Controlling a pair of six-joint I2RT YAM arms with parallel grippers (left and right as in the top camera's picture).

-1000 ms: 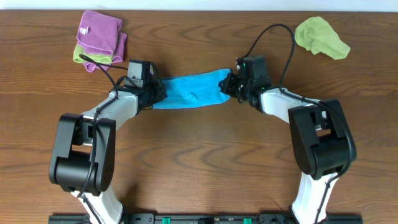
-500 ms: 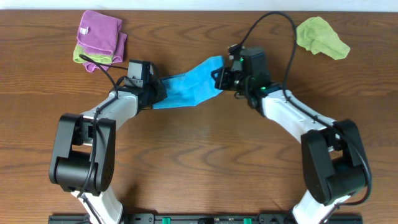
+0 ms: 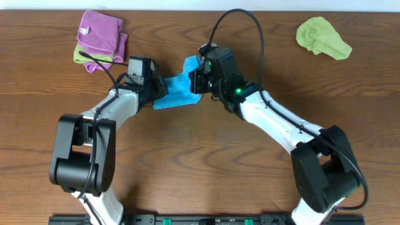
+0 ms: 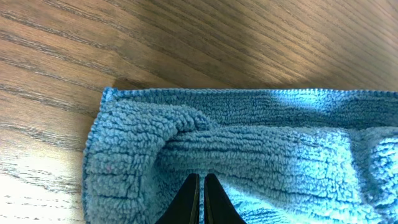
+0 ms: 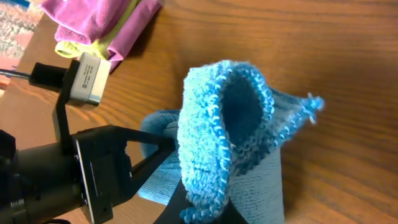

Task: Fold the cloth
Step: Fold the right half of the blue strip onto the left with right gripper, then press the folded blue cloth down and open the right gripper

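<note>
The blue cloth (image 3: 178,92) lies on the table between my two grippers, its right end lifted and doubled over toward the left. My left gripper (image 3: 159,92) is shut on the cloth's left end; in the left wrist view its fingers (image 4: 199,198) pinch the blue terry (image 4: 261,149) flat on the wood. My right gripper (image 3: 195,76) is shut on the cloth's right end and holds it raised above the lower layer. In the right wrist view the held edge (image 5: 214,143) curls up in front of the fingers (image 5: 202,208), with the left gripper (image 5: 134,165) close by.
A folded purple cloth (image 3: 100,31) lies on a yellow-green one (image 3: 84,56) at the back left; it also shows in the right wrist view (image 5: 93,22). A crumpled green cloth (image 3: 322,37) lies at the back right. The table is brown wood (image 3: 206,162).
My right gripper has carried the cloth's right end up and to the left, over toward the left gripper, so the cloth is now doubled. The left gripper has not moved.
</note>
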